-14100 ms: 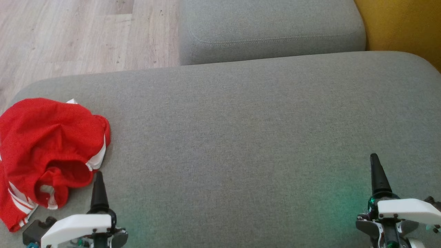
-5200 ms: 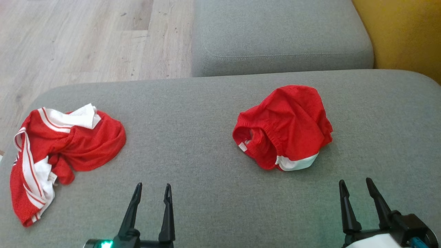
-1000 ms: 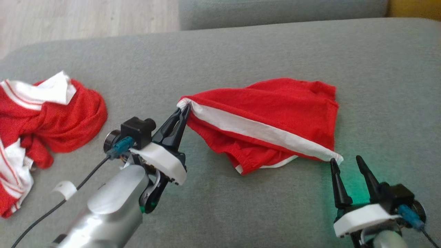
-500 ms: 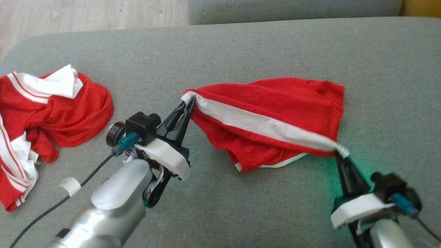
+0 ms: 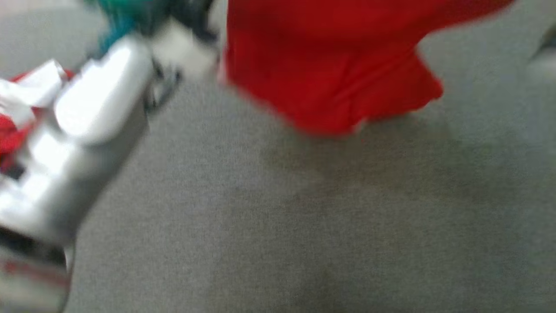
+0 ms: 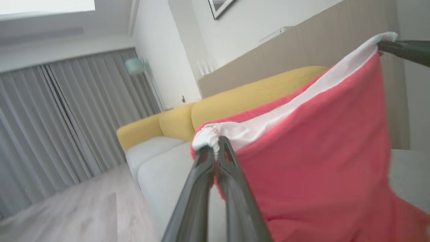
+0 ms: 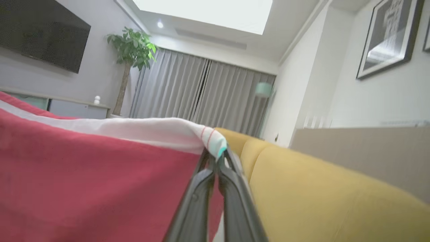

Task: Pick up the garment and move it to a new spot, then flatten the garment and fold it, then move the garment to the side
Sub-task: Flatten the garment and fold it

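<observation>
Locate the red fabric garment with a white hem band at 12 o'clock in the head view. It hangs as a sheet over the grey woven seat cushion, and a shadow lies on the cushion at 6 o'clock from its lower edge. The head view is blurred, so you cannot tell whether that lower edge touches the cushion.

In the left wrist view, check the left gripper. Its jaws are clamped together on one bunched corner of the white band. From that corner the band runs stretched toward 2 o'clock, where dark fingers of the other arm pinch the opposite corner. The red cloth hangs below the band toward 5 o'clock.

In the right wrist view, check the right gripper. Its jaws are clamped together on a corner of the white band that carries thin red stripes. The garment spreads from there toward 9 o'clock. A yellow upholstered sofa back lies at 4 o'clock from the gripper.

In the head view, note the silver left forearm at 9 o'clock, rising toward 11 o'clock. A crumpled red-and-white garment lies at the 9 o'clock edge, partly behind that forearm and well apart from the held garment.
</observation>
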